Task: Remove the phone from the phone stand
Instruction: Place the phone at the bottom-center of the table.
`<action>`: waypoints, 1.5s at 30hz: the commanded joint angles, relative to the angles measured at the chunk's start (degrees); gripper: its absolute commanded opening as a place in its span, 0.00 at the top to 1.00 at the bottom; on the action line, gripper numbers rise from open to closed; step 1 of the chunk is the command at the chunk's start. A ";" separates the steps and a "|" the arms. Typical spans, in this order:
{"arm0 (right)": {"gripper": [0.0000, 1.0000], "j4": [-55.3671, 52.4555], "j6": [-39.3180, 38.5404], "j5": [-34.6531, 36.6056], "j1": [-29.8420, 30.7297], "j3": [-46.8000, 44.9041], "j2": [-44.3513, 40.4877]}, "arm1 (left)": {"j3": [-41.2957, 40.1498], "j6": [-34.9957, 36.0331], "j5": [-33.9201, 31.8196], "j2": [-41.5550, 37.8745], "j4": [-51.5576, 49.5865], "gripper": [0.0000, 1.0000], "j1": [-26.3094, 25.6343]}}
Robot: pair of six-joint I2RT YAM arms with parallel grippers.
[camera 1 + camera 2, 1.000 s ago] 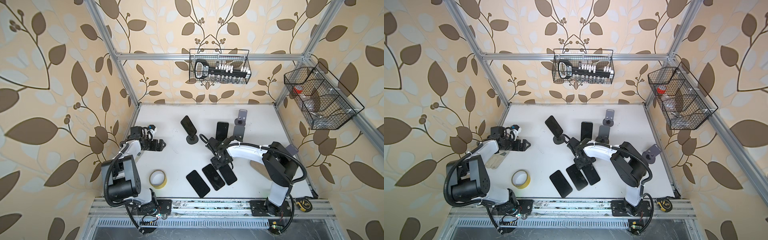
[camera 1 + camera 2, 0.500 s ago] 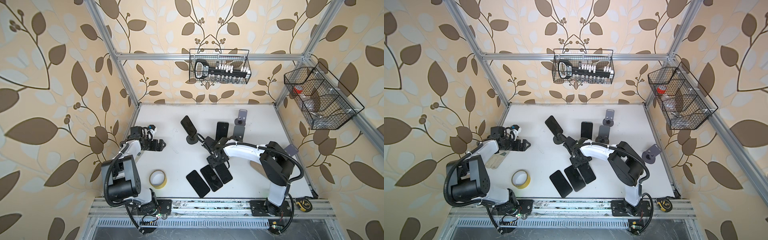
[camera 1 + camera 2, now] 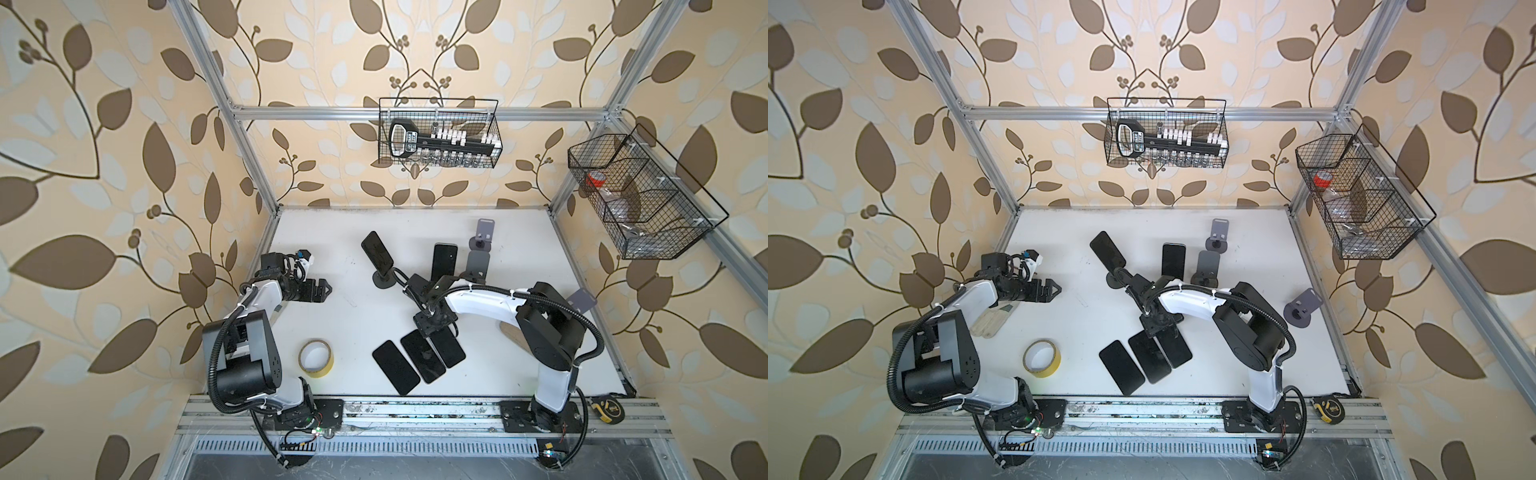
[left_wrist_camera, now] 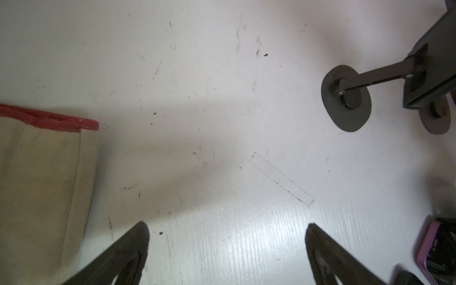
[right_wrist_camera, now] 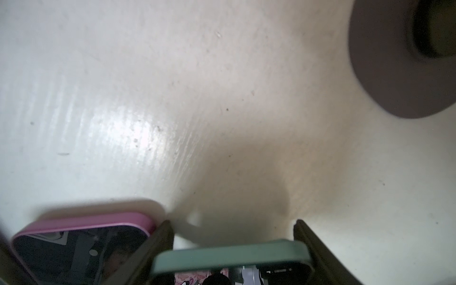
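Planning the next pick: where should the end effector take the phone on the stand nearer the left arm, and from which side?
Probably pinch the phone across its long edges near the raised top end, coming from above: its lower end sits in the stand, and both long edges look free.

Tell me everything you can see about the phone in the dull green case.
The phone in the dull green case is a dark glossy slab inside a matte, round-cornered rim. It lies level, face up, beside a pink-cased phone, on or just above the white table. The right gripper clamps it, one finger on each long edge.
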 commanded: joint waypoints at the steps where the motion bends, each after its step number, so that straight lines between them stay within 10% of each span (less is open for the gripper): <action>1: 0.37 1.76 -0.77 1.21 -0.13 -0.03 1.59 | 2.02 1.27 1.92 0.04 -0.83 0.01 0.04; 45: 0.30 9.62 -2.87 -1.11 -2.72 -9.76 0.42 | 2.35 1.31 1.79 0.51 -1.27 0.01 0.04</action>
